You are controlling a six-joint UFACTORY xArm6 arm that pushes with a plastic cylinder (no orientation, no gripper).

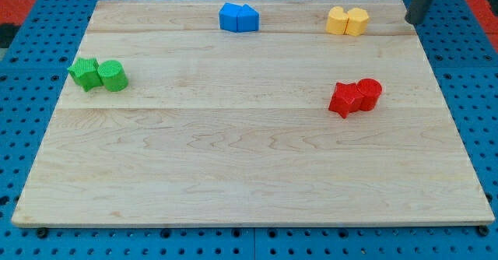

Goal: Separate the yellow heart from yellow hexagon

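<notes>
Two yellow blocks stand touching near the view's top right of the wooden board (249, 174). The left one (337, 19) looks like the yellow heart and the right one (357, 22) like the yellow hexagon, though the shapes are hard to make out. My tip (413, 21) is at the board's top right corner. It is to the right of the yellow pair, apart from it by about a block's width and a half.
Two blue blocks (238, 17) touch at the top centre. A green star (84, 73) touches a green cylinder (113, 75) at the left edge. A red star (344, 99) touches a red cylinder (369, 93) at the right.
</notes>
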